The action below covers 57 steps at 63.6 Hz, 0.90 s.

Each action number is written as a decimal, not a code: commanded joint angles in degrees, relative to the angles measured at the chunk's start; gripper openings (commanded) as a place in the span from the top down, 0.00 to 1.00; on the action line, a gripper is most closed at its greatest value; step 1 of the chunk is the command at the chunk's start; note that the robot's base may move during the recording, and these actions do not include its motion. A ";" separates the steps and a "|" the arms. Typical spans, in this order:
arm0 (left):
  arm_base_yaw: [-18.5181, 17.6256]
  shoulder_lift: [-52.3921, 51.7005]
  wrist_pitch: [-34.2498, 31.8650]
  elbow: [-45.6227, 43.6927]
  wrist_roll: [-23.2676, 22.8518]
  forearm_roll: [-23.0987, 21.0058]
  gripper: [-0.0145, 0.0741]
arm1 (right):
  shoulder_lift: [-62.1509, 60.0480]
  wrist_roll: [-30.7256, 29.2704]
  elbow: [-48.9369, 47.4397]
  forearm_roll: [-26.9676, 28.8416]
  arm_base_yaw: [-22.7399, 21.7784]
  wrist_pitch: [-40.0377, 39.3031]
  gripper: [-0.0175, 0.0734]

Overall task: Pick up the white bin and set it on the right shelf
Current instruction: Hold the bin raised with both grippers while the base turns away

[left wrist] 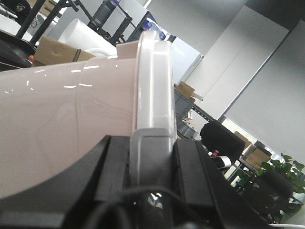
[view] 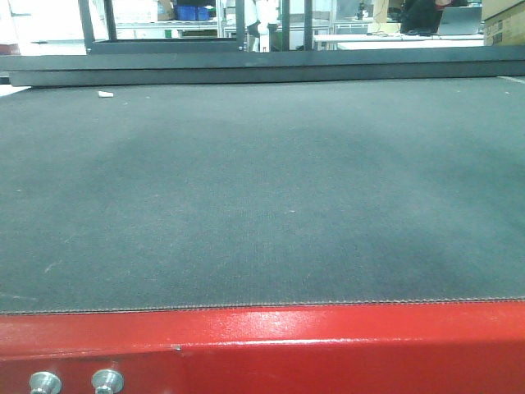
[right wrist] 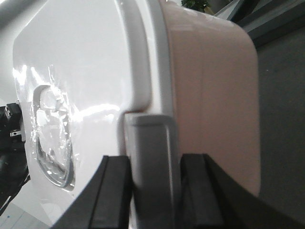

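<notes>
**Left wrist view.** The left gripper (left wrist: 151, 164) is clamped on the white bin (left wrist: 57, 124). Its black fingers (left wrist: 112, 167) press on either side of the pale rim, which rises straight up from between them. The pinkish tub wall spreads away to the left of the claw. To the claw's right the room stands slanted, which shows that the wrist is rolled.

**Right wrist view.** The right gripper (right wrist: 153, 191) is likewise closed on the bin's rim. A grey-white tab sits squeezed between its fingers (right wrist: 114, 191). The white lid (right wrist: 76, 62) lies to the left of this claw and the pinkish body to its right. A dark grey surface lies beyond the body.

**Front view.** A dark mat (view: 262, 189) lies behind a red frame (view: 262, 345) carrying two bolts (view: 45, 382).
</notes>
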 commanded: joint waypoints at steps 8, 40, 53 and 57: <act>-1.28 -2.79 12.71 -1.96 0.10 -4.93 0.98 | -2.94 -0.45 -1.84 10.75 0.97 6.02 0.70; -1.28 -2.79 12.71 -1.96 0.10 -4.93 0.98 | -2.94 -0.45 -1.84 10.75 0.97 4.82 0.70; -1.28 -2.79 12.71 -1.96 0.10 -4.93 0.98 | -2.94 -0.45 -1.84 10.75 0.97 2.00 0.70; -1.28 -2.79 12.71 -1.96 0.10 -4.93 0.98 | -2.94 -0.45 -1.84 10.75 0.97 1.23 0.70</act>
